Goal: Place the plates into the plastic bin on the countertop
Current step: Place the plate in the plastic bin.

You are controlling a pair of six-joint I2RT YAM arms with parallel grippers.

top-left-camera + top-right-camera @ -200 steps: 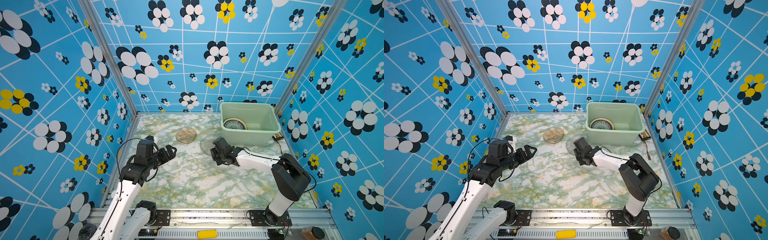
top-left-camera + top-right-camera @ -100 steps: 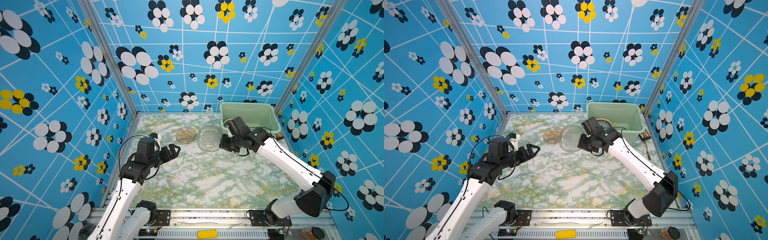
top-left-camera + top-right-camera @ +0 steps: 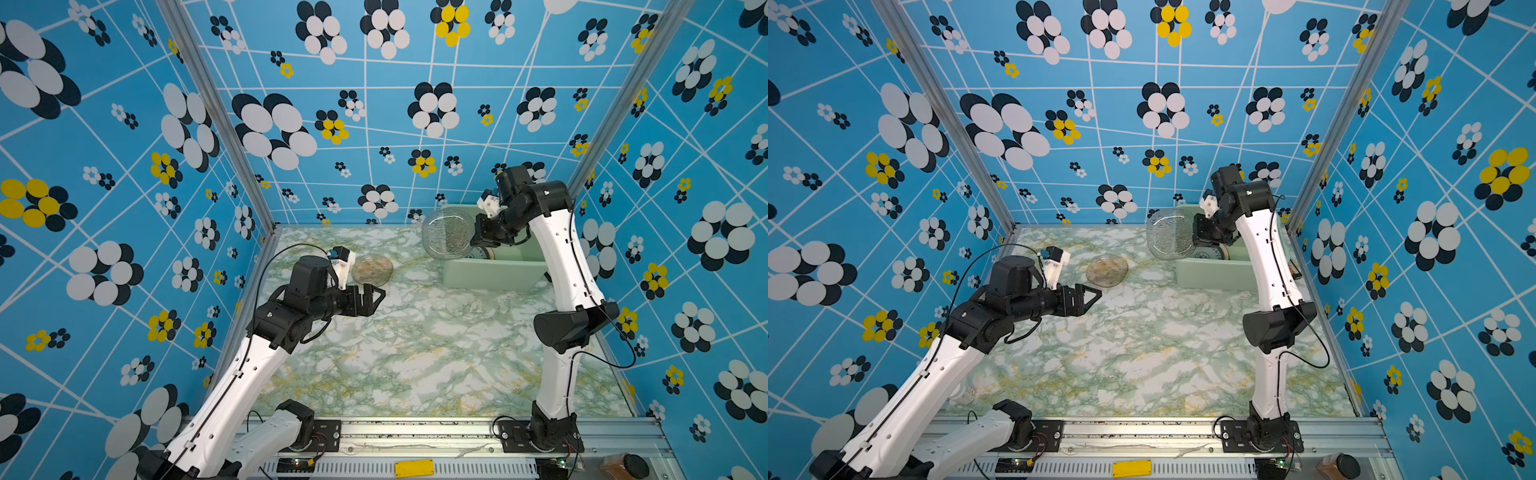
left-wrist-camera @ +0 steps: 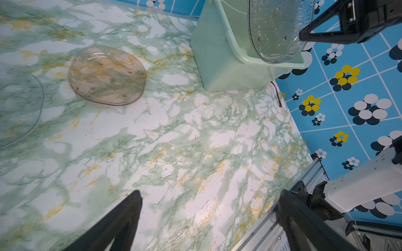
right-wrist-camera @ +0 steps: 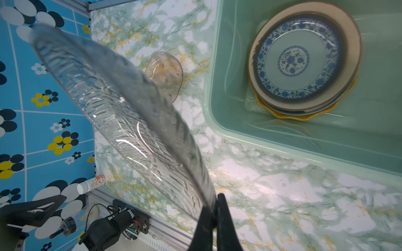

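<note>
At the rim of the mint-green bin (image 3: 494, 274), upper right in both top views, the right hand (image 5: 214, 204) pinches a clear glass plate (image 3: 446, 235) by its edge: stiff, slick, likely fragile. Left hand (image 3: 374, 297) hangs wide open over the table (image 3: 415, 353) near an amber plate (image 3: 372, 269).

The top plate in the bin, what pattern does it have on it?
The top plate is white with blue flower patterns, best seen in the right wrist view.
</note>
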